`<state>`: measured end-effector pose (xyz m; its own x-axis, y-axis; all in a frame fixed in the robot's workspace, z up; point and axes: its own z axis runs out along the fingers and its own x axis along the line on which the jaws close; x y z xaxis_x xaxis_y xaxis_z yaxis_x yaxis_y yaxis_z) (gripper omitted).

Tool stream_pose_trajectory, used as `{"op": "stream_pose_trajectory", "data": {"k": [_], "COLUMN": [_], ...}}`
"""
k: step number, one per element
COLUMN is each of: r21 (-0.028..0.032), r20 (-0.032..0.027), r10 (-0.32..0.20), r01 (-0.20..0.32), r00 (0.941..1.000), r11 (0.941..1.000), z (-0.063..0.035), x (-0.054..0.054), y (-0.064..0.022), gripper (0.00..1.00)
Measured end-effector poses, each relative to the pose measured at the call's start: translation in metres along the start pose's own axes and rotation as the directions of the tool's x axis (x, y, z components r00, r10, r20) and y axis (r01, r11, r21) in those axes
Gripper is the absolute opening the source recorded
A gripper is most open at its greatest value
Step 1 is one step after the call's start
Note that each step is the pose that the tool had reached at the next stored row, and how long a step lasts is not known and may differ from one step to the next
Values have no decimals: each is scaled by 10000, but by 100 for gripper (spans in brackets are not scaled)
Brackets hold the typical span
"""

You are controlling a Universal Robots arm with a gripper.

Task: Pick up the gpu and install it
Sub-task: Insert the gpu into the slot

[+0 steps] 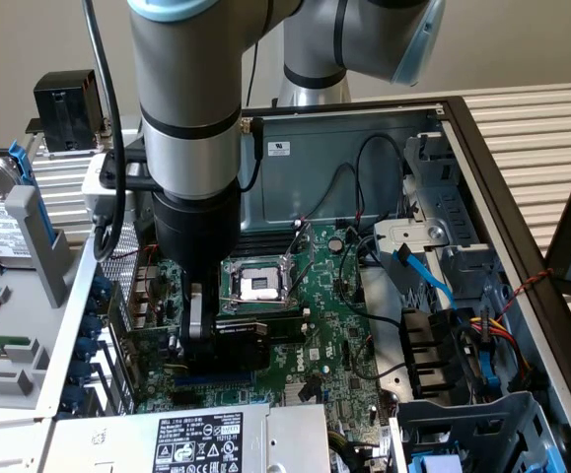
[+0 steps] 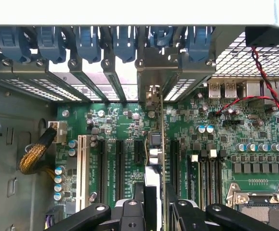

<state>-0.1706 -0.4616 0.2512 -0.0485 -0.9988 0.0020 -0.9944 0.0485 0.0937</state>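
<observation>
Holding, item one: gpu (image 1: 250, 333), clamped upright between the jaws of my gripper (image 1: 201, 340), edge-on over the motherboard (image 1: 339, 325) so its lower edge can meet a slot. Its metal bracket (image 2: 153, 77) faces the case rear, I judge for alignment. Seated or not: cannot tell.

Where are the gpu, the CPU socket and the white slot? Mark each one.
gpu (image 1: 246, 340), exterior view, on its black cooler shroud.
CPU socket (image 1: 258, 286), exterior view, on the middle of the socket.
white slot (image 2: 84, 173), wrist view, midway along its length.
</observation>
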Motion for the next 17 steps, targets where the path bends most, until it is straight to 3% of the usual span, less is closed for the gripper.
{"op": "stream_pose_trajectory", "data": {"k": [17], "r21": [0], "r20": [7], "r10": [70], "r01": [-70], "r00": [10000], "r11": [10000], "z": [4], "x": [0], "y": [0], "gripper": [27]}}
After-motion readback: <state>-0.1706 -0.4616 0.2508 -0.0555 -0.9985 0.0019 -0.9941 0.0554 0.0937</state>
